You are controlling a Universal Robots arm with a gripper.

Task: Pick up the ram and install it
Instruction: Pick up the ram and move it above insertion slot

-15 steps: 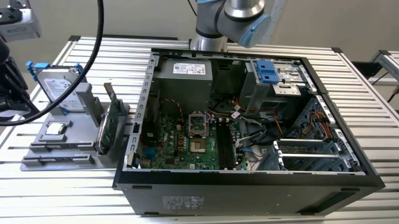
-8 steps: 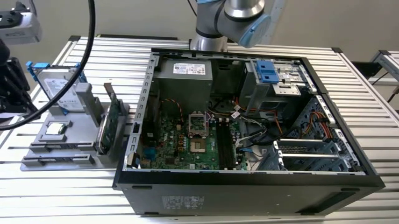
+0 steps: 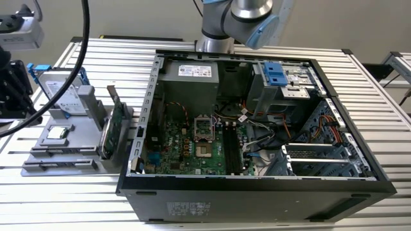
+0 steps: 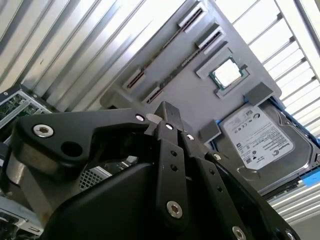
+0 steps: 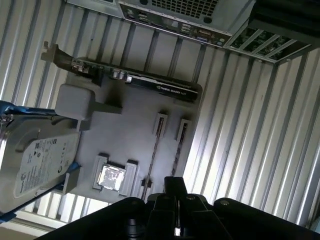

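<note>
Arm: the robot arm (image 3: 247,19) reaches in from the far side, above the back of the open computer case (image 3: 257,195).
Gripper: in both wrist views the gripper (image 5: 175,184) (image 4: 166,111) hangs over the grey holder (image 5: 130,125) (image 4: 192,87), clear of it, above the end that carries the two long slots.
Pincer: its black fingers (image 4: 167,150) stand drawn together, tips meeting.
Ram: from where I stand, the ram (image 5: 156,150) (image 4: 182,65) (image 3: 61,152) looks like a thin dark strip on edge in the long slot just beside the processor chip. The neighbouring slot shows a similar strip, and I cannot tell the two apart.
Holder: it lies flat on the slatted table (image 3: 385,106), at the exterior view's left, just beside the case.
Processor chip: the silver square (image 3: 57,132) (image 5: 111,176) (image 4: 227,72) sits in a pocket of the holder, between the slots and the drive.
Hard drive: the silver drive with blue rails (image 3: 61,89) (image 5: 35,160) (image 4: 260,140) leans at the holder's far end.
Green card: it stands upright (image 3: 112,130) (image 5: 140,80) along the holder's edge nearest the case.
Case: it lies on its side, open upward, with the motherboard (image 3: 192,144) at its left and drive bays at its right.
Memory slots: long dark slots (image 3: 229,149) run near to far on the motherboard. I cannot tell whether anything sits in them.
</note>
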